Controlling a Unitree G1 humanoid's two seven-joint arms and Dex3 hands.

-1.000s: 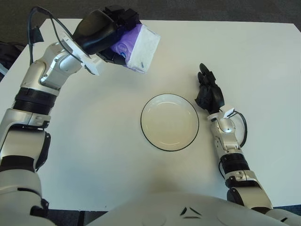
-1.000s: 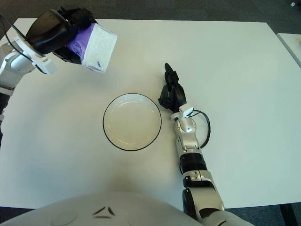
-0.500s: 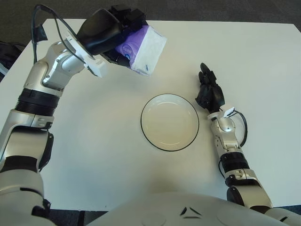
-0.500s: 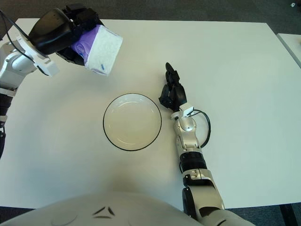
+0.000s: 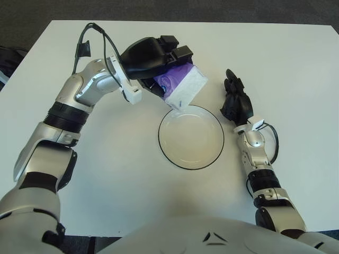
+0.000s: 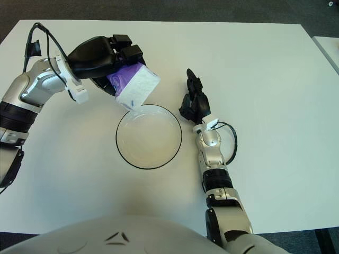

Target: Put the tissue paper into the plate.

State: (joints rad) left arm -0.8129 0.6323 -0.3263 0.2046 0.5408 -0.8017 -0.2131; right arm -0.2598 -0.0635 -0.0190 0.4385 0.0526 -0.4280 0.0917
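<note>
My left hand (image 5: 159, 61) is shut on a tissue pack (image 5: 183, 87), white with a purple wrapper. It holds the pack in the air, tilted, just above the far left rim of the plate (image 5: 191, 137). The plate is white with a dark rim and lies empty on the white table. The pack's lower corner hangs over the plate's edge. The same hand (image 6: 108, 55) and pack (image 6: 135, 87) show in the right eye view. My right hand (image 5: 235, 101) rests on the table just right of the plate, its fingers relaxed and holding nothing.
The white table (image 5: 106, 159) spreads all round the plate. Its far edge (image 5: 201, 21) meets a dark floor. A black cable (image 5: 82, 50) loops from my left forearm.
My left hand has carried the tissue pack right and down, from the far left of the table to the plate's far rim. The right hand has not moved.
</note>
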